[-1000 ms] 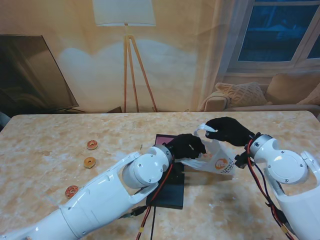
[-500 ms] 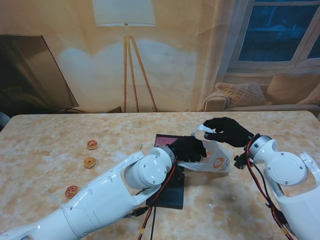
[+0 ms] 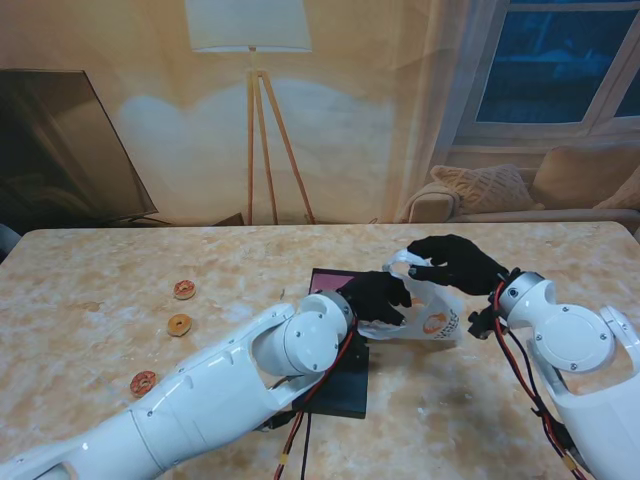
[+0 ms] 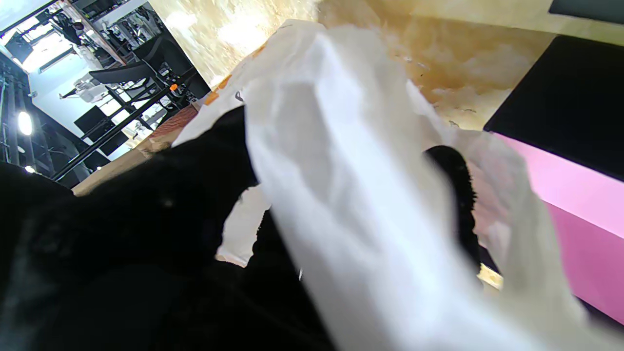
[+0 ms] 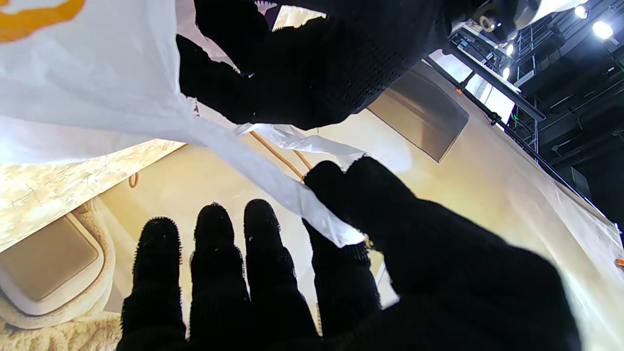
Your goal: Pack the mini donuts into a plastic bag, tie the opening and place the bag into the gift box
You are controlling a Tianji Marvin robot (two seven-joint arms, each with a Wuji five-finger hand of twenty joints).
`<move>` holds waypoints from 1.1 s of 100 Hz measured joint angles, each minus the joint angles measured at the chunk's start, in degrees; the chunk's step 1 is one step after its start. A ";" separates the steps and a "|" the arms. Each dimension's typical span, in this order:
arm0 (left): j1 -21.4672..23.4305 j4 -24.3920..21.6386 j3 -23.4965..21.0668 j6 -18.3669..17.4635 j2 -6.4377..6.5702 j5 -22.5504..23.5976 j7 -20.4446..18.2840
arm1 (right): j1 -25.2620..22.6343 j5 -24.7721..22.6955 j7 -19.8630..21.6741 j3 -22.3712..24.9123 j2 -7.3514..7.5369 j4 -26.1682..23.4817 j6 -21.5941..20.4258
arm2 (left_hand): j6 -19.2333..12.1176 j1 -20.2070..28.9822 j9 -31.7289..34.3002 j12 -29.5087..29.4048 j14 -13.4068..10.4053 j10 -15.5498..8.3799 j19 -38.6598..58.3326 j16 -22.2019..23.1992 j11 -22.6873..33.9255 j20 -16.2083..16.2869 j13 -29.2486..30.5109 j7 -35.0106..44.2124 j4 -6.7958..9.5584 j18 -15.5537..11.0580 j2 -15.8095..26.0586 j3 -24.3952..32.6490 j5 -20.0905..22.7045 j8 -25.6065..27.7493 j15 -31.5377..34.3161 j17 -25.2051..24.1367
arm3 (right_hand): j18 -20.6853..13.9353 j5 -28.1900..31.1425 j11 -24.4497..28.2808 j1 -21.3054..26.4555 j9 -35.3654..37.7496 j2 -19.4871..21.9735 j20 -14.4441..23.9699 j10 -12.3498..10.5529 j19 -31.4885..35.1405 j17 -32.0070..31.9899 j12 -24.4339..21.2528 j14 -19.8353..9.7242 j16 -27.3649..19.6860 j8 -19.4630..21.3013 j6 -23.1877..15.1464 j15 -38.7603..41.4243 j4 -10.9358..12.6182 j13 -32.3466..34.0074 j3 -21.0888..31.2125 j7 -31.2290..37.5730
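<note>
Here, from the stand's view, we have both hands on the plastic bag [image 3: 425, 318], which lies near the middle of the tabletop [image 3: 90, 280], toward its right edge, just right of the gift box [image 3: 335, 385]. Our left hand [image 3: 378, 295] is part open at the bag's left side, at the box's far right corner; our right hand [image 3: 455, 262] pinches a raised strip of the bag's mouth on the far side. The bag's long axis runs left to right between the two hands, so the opening we must tie sits up between them, nearer the right hand. Three donuts [image 3: 180, 325] lie well apart from the bag, toward the left edge, nearer our left arm; whether any are in the bag we cannot tell.

In the left wrist view, the white plastic [image 4: 351, 204] drapes over the black glove [image 4: 146, 234], with one fingertip [image 4: 451, 161] showing through the film. The box's pink inside [image 4: 575, 204] lies just beside the bag. The picture is blurred, so the grip looks part open but we can't say which fingers hold.

In the right wrist view, thumb [image 5: 341, 190] and forefinger clamp a twisted strip of plastic [image 5: 273, 183]; the other three fingers [image 5: 214, 253] stand straight and free. The left hand [image 5: 312, 68] holds the same strip farther along.
</note>
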 measured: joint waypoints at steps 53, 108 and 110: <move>0.74 -1.13 -0.24 6.70 -1.76 -0.70 3.52 | -0.84 1.07 -0.20 -0.02 -0.01 -0.64 -0.38 | 0.04 10.16 3.71 0.00 2.09 0.72 -4.96 -6.77 1.94 -6.01 -3.70 5.91 -2.65 1.75 5.22 -12.18 3.04 1.34 -4.32 -4.32 | -2.84 0.00 -0.01 0.26 -0.02 -0.01 -2.76 0.03 -4.59 -0.80 -0.88 -0.24 -1.58 -0.71 0.01 -1.46 -0.01 -0.55 -0.51 -0.01; 0.14 0.45 0.73 7.64 -2.58 0.10 3.60 | -1.23 2.24 -0.60 -0.22 -0.11 -1.16 -0.45 | 3.55 -0.43 -0.04 -0.80 3.53 2.43 -8.37 -10.58 -1.22 -7.52 -7.96 -2.81 -0.61 3.55 2.79 -2.89 2.56 0.47 -8.80 -9.36 | -4.69 0.00 0.79 0.83 -0.68 -0.01 -4.17 -0.01 -6.63 0.10 -1.49 -0.85 -2.27 -1.06 0.08 -1.47 -0.03 -0.56 -1.30 -0.37; 0.13 0.46 0.74 7.72 -2.58 0.10 3.57 | -1.24 2.24 -0.59 -0.22 -0.11 -1.17 -0.46 | 3.74 -0.71 -0.23 -0.93 3.62 2.63 -8.83 -10.96 -2.08 -7.53 -8.39 -3.41 -0.61 3.63 2.74 -2.86 2.56 0.47 -8.98 -9.79 | -4.69 0.00 0.79 0.85 -0.68 -0.01 -4.18 -0.01 -6.67 0.10 -1.50 -0.85 -2.27 -1.24 0.08 -1.48 -0.03 -0.56 -1.30 -0.38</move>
